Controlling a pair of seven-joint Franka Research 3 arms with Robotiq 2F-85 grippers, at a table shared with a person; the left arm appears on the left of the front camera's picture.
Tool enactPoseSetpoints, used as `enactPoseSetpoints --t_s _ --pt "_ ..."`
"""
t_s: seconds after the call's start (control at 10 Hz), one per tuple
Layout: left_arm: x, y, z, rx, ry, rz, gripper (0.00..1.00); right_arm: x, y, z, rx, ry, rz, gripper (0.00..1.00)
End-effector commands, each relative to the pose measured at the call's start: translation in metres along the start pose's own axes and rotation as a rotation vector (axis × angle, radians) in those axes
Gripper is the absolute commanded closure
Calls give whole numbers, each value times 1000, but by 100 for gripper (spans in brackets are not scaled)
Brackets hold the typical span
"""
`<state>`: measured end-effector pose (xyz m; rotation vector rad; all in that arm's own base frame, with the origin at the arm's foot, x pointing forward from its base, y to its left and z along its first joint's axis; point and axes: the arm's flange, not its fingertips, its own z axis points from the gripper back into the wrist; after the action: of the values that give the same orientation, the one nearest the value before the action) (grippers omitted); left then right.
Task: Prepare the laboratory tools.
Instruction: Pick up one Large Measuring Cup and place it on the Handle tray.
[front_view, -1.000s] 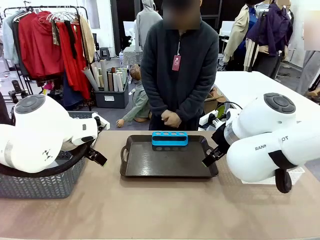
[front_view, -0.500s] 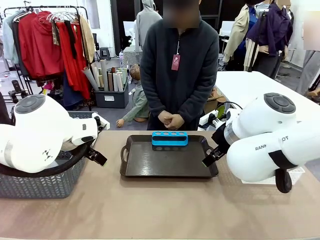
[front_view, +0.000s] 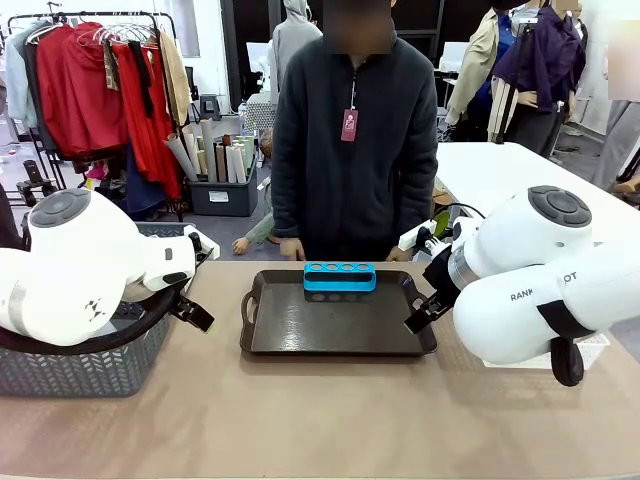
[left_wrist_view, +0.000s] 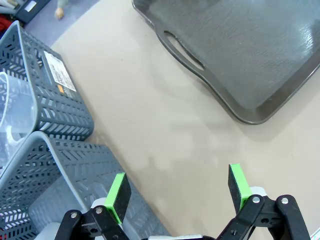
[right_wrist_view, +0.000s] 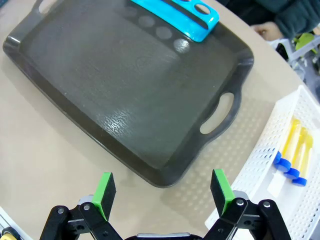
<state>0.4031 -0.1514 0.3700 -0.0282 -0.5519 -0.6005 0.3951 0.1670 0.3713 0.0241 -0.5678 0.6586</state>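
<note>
A small blue four-hole rack (front_view: 340, 276) stands empty at the far edge of a dark tray (front_view: 330, 350) in the middle of the table. In the right wrist view the rack (right_wrist_view: 175, 17) sits at the top of the tray (right_wrist_view: 100, 85). Four yellow blue-capped test tubes (right_wrist_view: 295, 150) lie in a white lattice basket (right_wrist_view: 255, 180). My right gripper (right_wrist_view: 163, 192) hangs open above the tray's near corner. Left of the tray (left_wrist_view: 240, 75), my left gripper (left_wrist_view: 178, 187) is open over bare table. A clear plastic vessel (left_wrist_view: 10, 105), apparently the beaker, rests in a grey basket.
Two grey mesh baskets (left_wrist_view: 55, 100) (left_wrist_view: 65, 185) stand at the table's left end, close under my left arm. A person stands at the far side with both hands at the table edge. Bare tabletop lies in front of the tray.
The person has unclasped both hands and lowered them toward the far table edge, standing taller. Neither arm has moved.
</note>
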Motion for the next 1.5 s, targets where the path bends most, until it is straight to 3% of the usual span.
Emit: enactPoseSetpoints --t_s 0.0,0.5,1.1,1.3,1.4 --pt "0 0 0 0 0 0 0 0 0 0 0 0 -1 0" --pt "0 0 0 0 0 0 0 0 0 0 0 0 0 0" --pt "5 -33 19 -24 -105 -157 0 -3 17 23 -161 88 71 0" --pt "3 -30 32 -6 -104 -161 0 -1 21 26 -105 104 60 0" --pt "18 -36 13 -27 -80 -141 0 2 5 23 -119 77 81 0"
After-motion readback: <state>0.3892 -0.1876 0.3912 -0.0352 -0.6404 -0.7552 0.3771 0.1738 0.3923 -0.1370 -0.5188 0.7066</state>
